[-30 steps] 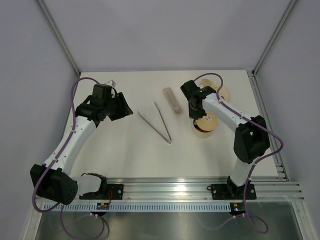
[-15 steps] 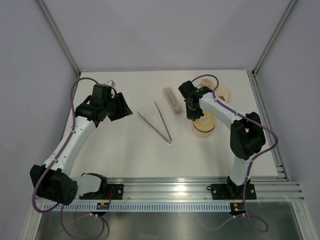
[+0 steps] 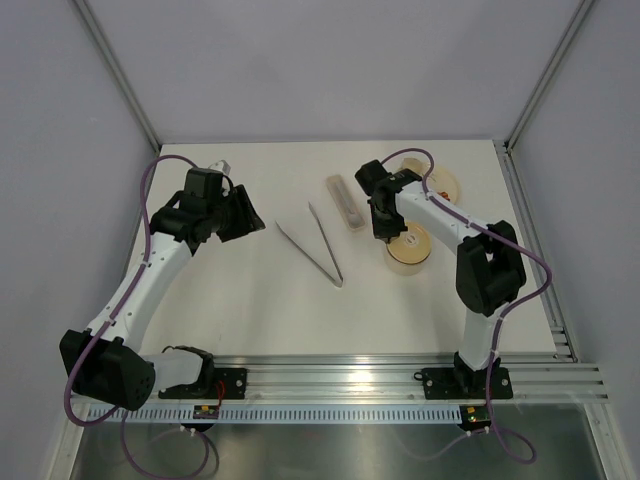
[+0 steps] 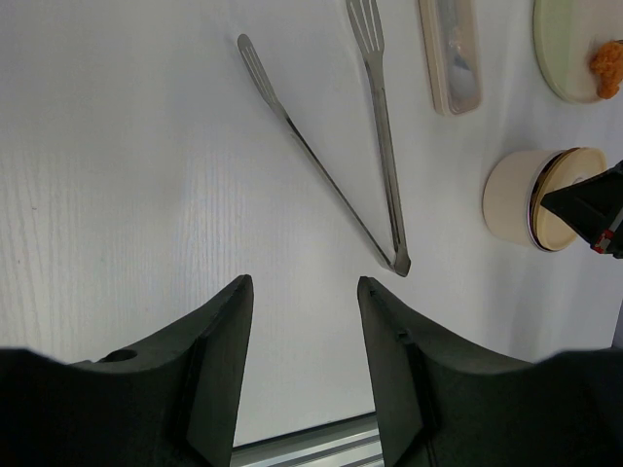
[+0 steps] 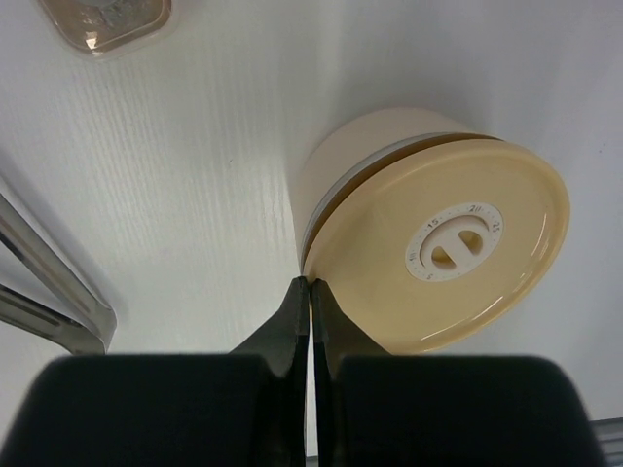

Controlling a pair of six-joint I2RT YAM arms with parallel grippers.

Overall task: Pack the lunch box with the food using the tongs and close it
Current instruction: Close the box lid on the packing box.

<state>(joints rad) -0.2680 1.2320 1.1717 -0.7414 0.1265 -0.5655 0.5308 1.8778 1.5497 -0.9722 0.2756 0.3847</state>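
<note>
The lunch box is a cream round tub standing right of centre. Its tan lid rests tilted over the opening. My right gripper is shut, its tips touching the lid's near edge where it meets the box wall. The silver tongs lie in a V in the middle of the table. My left gripper hovers open and empty, left of the tongs. An orange piece of food sits on the pale plate.
A pale oblong case lies between the tongs and the plate, seen also in the left wrist view as the case. Grey walls enclose the table on three sides. A metal rail runs along the near edge.
The right arm has swung a little left and its shut gripper has shifted to the box's left edge. The lid now lies flatter on the box. The left arm has not moved.
</note>
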